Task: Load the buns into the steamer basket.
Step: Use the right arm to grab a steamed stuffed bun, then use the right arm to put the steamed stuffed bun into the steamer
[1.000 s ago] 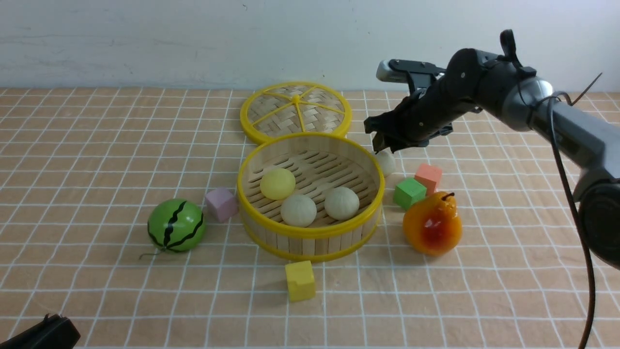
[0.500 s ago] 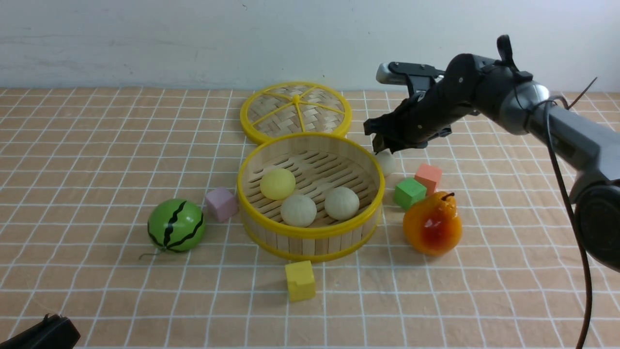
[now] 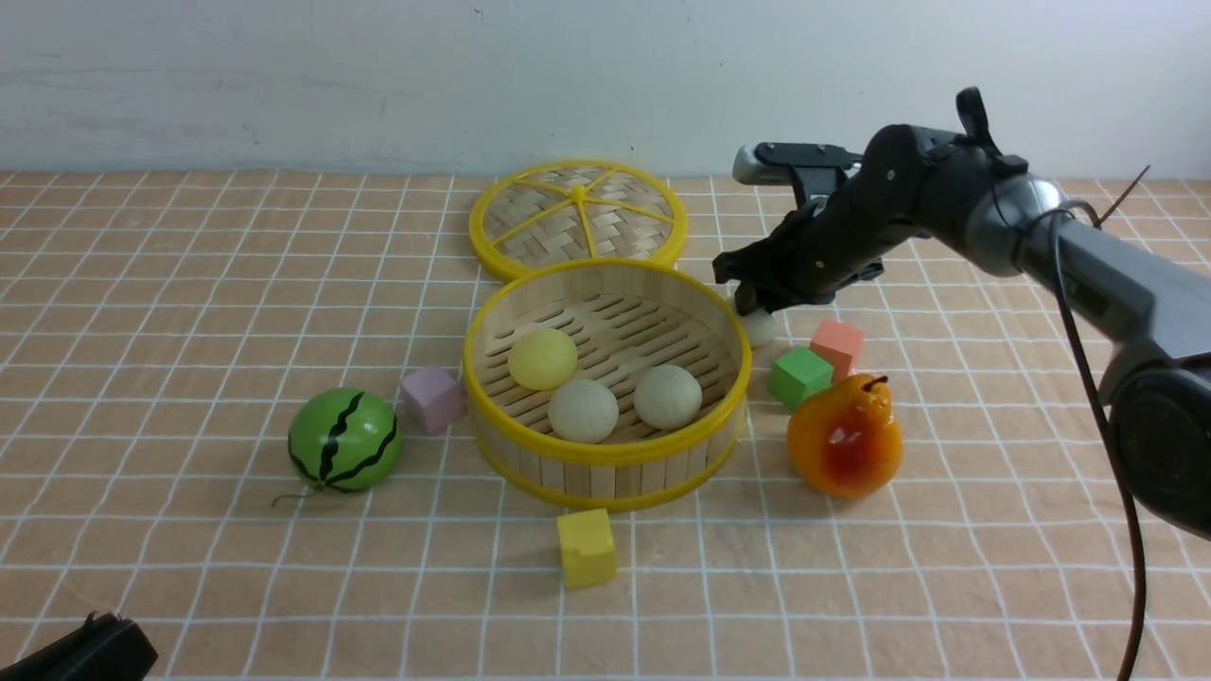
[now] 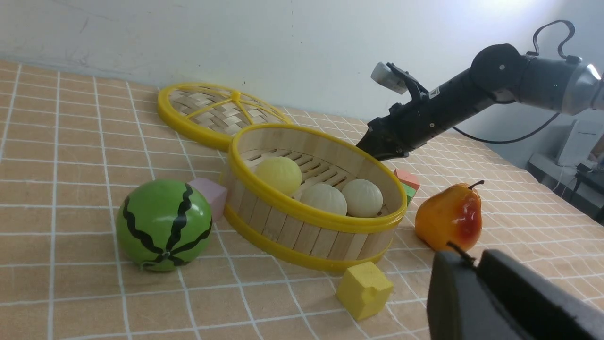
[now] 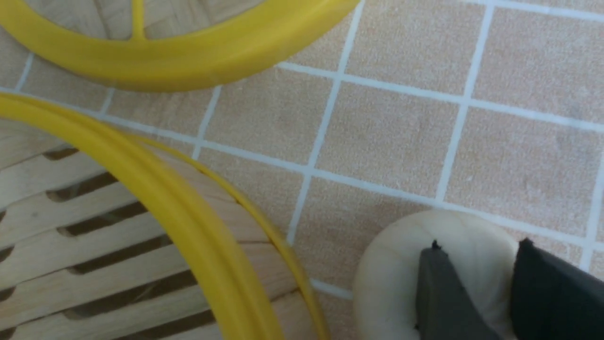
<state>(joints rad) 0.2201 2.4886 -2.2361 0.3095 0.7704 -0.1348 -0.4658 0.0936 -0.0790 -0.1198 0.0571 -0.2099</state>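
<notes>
The last bun (image 3: pixel 758 328) sits on the cloth right of centre in the front view, just outside the steamer basket (image 3: pixel 605 478) wall, with three buns already inside. It lies directly under the right gripper (image 3: pixel 747 301), whose fingers straddle its top. Whether they grip it I cannot tell. Being round, it offers no preferred axis. The left gripper (image 4: pixel 472 257), closed and empty, rests well apart.
</notes>
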